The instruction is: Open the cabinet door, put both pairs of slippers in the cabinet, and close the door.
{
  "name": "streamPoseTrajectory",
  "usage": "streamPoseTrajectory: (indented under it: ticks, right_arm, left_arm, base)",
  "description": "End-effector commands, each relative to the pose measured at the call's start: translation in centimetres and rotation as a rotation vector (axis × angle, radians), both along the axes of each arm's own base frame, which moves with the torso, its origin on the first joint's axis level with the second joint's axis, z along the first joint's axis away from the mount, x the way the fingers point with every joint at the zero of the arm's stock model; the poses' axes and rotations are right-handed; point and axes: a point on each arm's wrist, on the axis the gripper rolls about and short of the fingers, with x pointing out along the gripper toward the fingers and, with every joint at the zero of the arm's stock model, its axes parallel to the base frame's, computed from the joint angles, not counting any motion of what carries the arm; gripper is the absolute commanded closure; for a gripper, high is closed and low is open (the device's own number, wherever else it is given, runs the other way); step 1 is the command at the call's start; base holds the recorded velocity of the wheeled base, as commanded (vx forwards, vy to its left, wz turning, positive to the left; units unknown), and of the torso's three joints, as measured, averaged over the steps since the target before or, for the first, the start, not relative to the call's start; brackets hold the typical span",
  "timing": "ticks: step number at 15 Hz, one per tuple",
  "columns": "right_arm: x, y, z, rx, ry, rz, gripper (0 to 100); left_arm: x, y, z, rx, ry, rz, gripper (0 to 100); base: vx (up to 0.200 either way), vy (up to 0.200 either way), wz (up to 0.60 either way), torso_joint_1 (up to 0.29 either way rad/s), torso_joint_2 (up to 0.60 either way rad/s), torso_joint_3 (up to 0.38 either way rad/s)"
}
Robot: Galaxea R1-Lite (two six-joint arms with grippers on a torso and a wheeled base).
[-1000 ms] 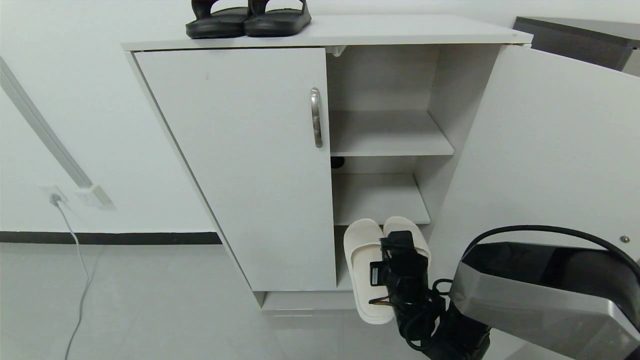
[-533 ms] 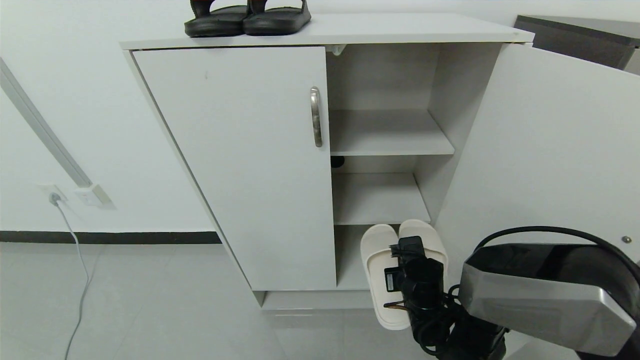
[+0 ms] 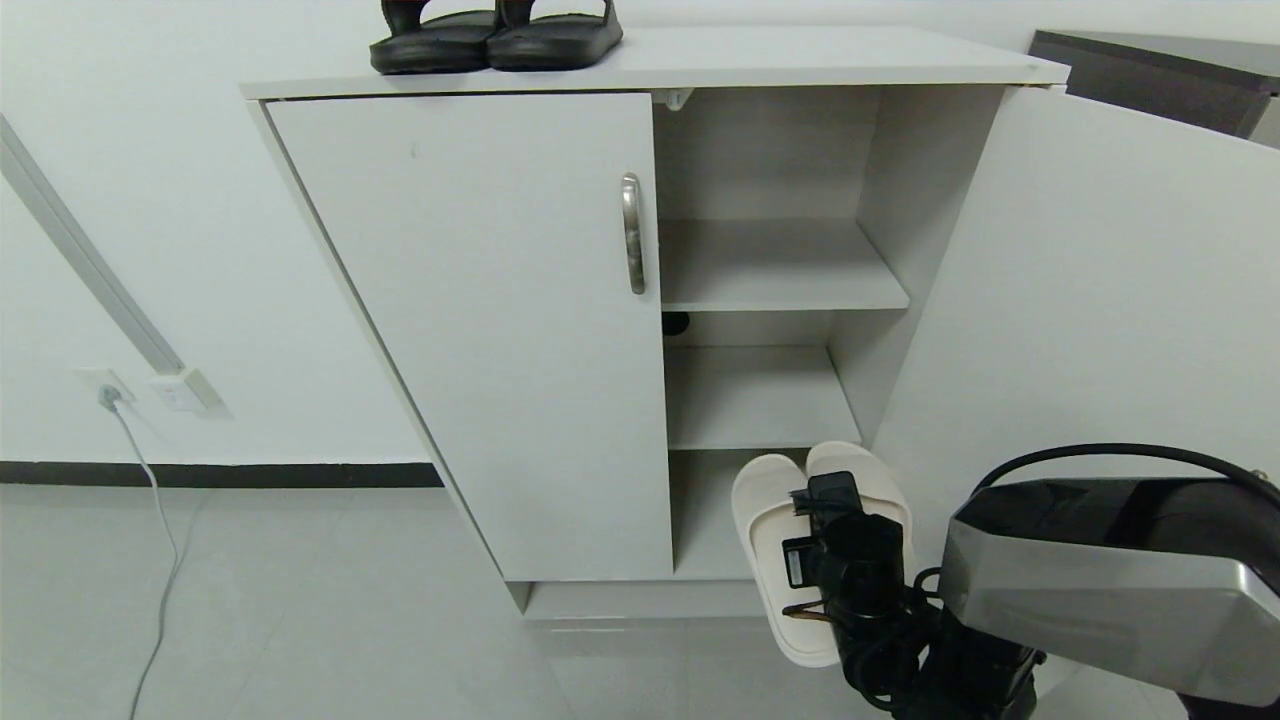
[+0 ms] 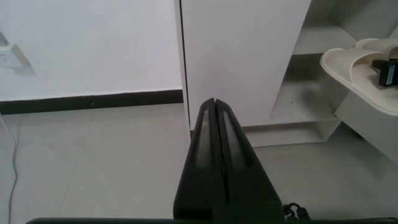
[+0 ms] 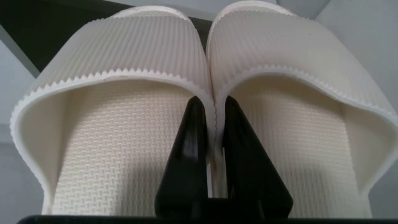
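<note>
A white cabinet [image 3: 560,330] stands against the wall with its right door [image 3: 1090,290] swung open and its left door shut. A pair of white slippers [image 3: 775,530] hangs in front of the bottom compartment, side by side, toes toward the cabinet. My right gripper [image 3: 825,500] is shut on the two inner edges of the white slippers [image 5: 130,118], one finger inside each slipper. A pair of black slippers [image 3: 495,40] rests on the cabinet top at the left. My left gripper [image 4: 214,102] is shut on nothing, low over the floor left of the cabinet.
The two upper shelves [image 3: 770,270] hold nothing; a small dark object [image 3: 676,323] sits at the back under the top shelf. A wall socket [image 3: 110,395] with a cable running to the floor is on the left. A dark table [image 3: 1150,70] stands behind the open door.
My right gripper has carried the white slippers to the right and slightly lower, now lined up with the open bottom compartment. The left arm and black slippers have stayed put.
</note>
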Motion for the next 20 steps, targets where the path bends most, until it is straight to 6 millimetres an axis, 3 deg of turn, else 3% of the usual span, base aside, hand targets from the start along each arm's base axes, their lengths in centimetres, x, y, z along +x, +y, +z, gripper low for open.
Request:
streamPoseTrajectory:
  ticks: [1, 10, 14, 20]
  right_arm:
    - [-0.1, -0.1, 0.3, 0.002, -0.004, -0.002, 100]
    - [-0.3, 0.5, 0.4, 0.014, -0.015, 0.018, 100]
    - [2.1, 2.7, 2.1, 0.158, -0.105, 0.015, 100]
    - [3.6, 3.8, 1.4, 0.185, -0.088, 0.016, 100]
  left_arm:
    - [0.0, 0.0, 0.0, 0.000, 0.001, 0.001, 100]
    - [0.0, 0.0, 0.0, -0.002, 0.001, 0.001, 100]
    - [0.0, 0.0, 0.0, 0.000, 0.000, 0.001, 100]
    - [0.0, 0.0, 0.0, 0.000, 0.001, -0.001, 100]
  base:
    - [0.000, 0.000, 0.00, 0.000, 0.00, 0.000]
    - [0.000, 0.000, 0.00, 0.000, 0.00, 0.000]
    - [0.000, 0.000, 0.00, 0.000, 0.00, 0.000]
    - [0.000, 0.000, 0.00, 0.000, 0.00, 0.000]
